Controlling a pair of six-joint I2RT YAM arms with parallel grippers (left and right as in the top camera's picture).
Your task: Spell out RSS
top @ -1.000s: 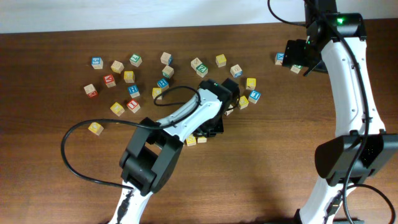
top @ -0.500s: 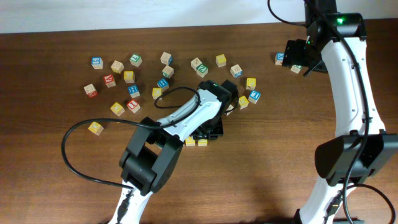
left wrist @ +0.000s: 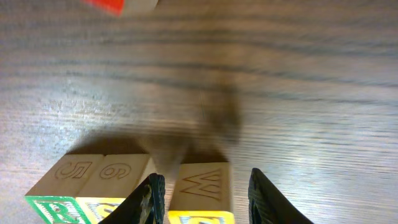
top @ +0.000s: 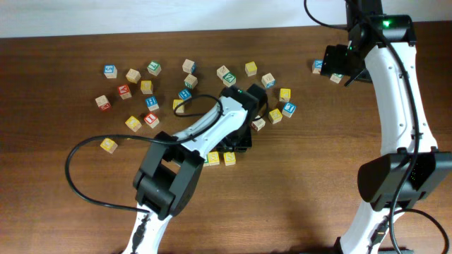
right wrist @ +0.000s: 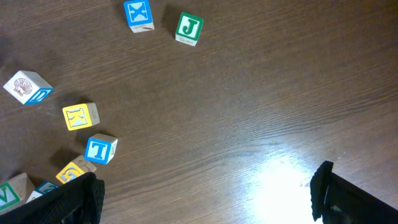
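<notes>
Three wooden cubes stand in a row on the table in the left wrist view. The green-and-white R cube [left wrist: 55,209] is at the left, a yellow-faced cube [left wrist: 118,180] touches it, and a second yellow-faced cube [left wrist: 200,190] stands a little apart on the right. My left gripper [left wrist: 205,177] is open and straddles that last cube, with a gap showing at the right finger [left wrist: 266,198]. From overhead the two yellow cubes [top: 213,159] [top: 229,158] show just in front of the left gripper [top: 236,144], and the R cube is hidden by the arm. My right gripper [right wrist: 208,196] is wide open and holds nothing.
Many other letter cubes lie scattered across the back of the table [top: 296,183], among them a blue cube [right wrist: 138,15] and a green J cube [right wrist: 188,28]. A red cube [left wrist: 107,5] lies beyond the row. A black cable [top: 78,176] loops at the front left.
The left jaws have spread apart, letting go of the right-hand yellow cube. The left wrist has shifted slightly back. The right arm has not moved.
</notes>
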